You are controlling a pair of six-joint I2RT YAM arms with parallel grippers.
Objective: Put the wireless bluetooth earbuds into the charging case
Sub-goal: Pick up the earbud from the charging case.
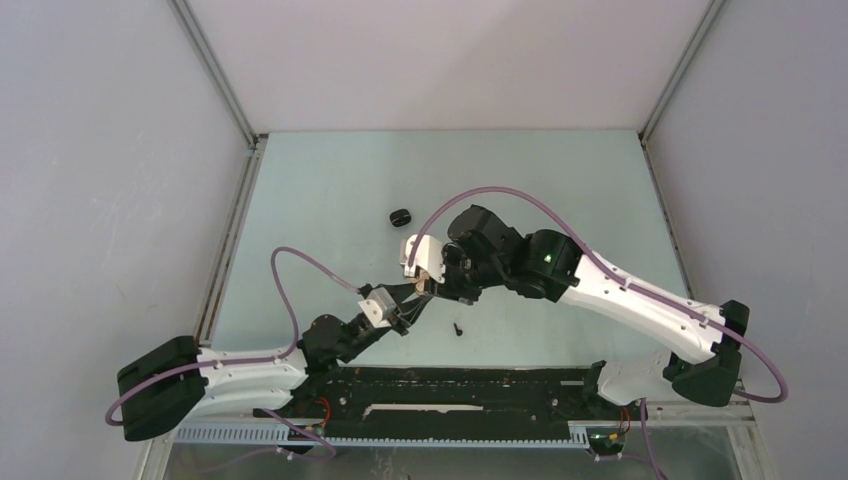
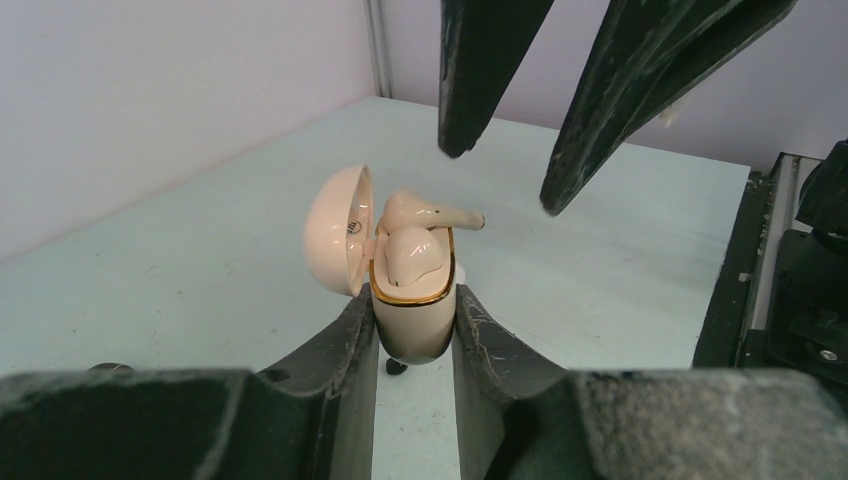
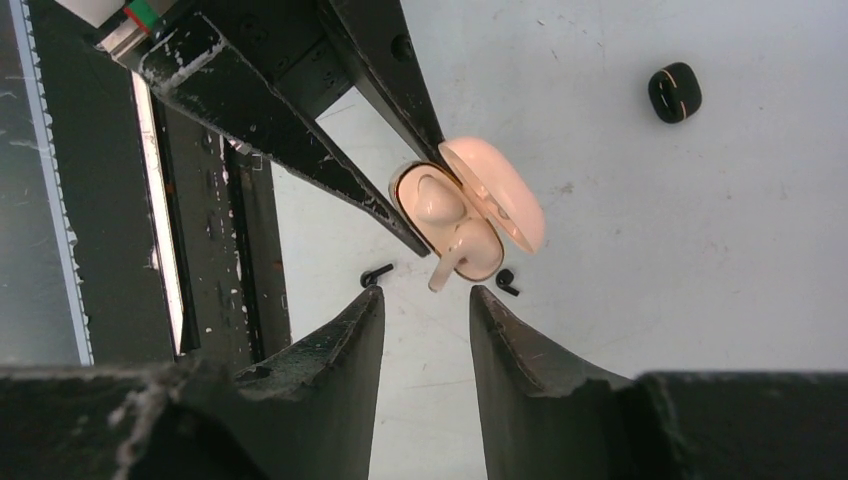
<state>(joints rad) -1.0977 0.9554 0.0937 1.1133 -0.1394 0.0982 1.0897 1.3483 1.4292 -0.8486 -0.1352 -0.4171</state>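
My left gripper is shut on the body of a pale pink charging case, holding it upright above the table with its lid open to the left. One pale earbud sits in a slot. A second pale earbud lies across the case's far end, its stem sticking out sideways. My right gripper hangs open and empty just above it. In the right wrist view the case is ahead of the right gripper, with the stem pointing at the gap.
Two black earbuds lie on the table under the case; one shows in the top view. A closed black case lies further back. A black rail runs along the near edge.
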